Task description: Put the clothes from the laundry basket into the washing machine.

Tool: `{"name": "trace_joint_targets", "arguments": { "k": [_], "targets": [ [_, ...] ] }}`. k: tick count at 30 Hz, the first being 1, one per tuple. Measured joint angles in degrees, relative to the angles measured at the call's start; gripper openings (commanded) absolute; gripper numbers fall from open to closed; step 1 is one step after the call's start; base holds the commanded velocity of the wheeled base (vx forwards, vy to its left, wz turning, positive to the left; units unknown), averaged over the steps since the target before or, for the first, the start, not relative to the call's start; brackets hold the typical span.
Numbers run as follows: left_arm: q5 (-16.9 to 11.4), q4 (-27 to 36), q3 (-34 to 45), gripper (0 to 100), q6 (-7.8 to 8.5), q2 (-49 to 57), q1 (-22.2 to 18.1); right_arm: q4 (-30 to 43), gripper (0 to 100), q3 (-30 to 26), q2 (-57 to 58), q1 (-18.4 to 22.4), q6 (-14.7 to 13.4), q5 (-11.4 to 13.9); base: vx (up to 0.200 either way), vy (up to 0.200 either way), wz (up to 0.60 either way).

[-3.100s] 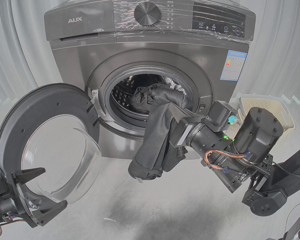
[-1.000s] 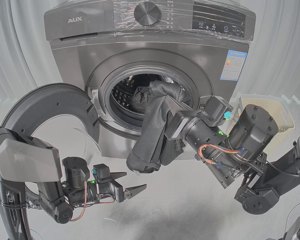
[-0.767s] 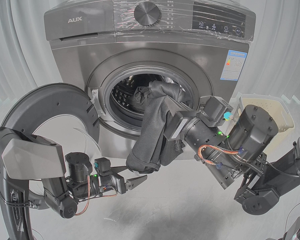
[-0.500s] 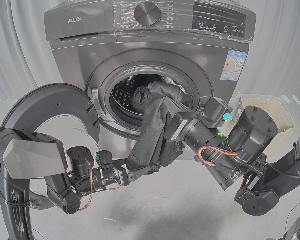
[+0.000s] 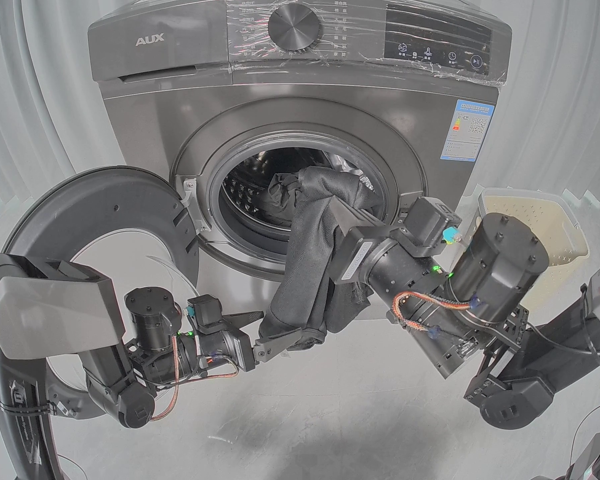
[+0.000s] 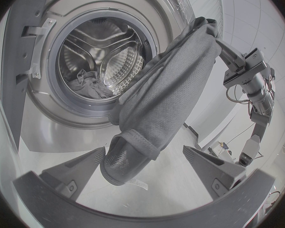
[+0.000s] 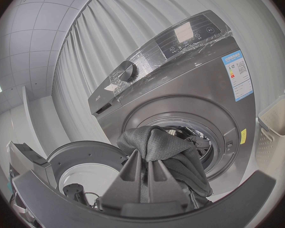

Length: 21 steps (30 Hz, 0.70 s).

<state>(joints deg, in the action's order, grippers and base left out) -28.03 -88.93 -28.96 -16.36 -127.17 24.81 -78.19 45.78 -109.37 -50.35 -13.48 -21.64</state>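
Left wrist view: left claw [image 6: 142, 149] apart around the garment [image 6: 161, 89] (right claw [image 7: 148, 167] clamped on it); a shallow pinch may slip.

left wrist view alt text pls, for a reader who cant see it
A dark grey garment hangs from the shut right gripper in front of the open drum of the washing machine, with its lower hem inside the open left gripper. A second dark garment lies inside the drum.
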Motion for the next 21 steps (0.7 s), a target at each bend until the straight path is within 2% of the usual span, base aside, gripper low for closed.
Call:
{"name": "trace_joint_targets", "arguments": {
  "k": [21],
  "targets": [
    [0.85, 0.02, -3.23, 100, 0.3, -2.38, 0.57, 0.0, 0, 0.98, -0.46, 0.0, 0.32, 0.0, 0.0, 0.0, 0.0]
  ]
}}
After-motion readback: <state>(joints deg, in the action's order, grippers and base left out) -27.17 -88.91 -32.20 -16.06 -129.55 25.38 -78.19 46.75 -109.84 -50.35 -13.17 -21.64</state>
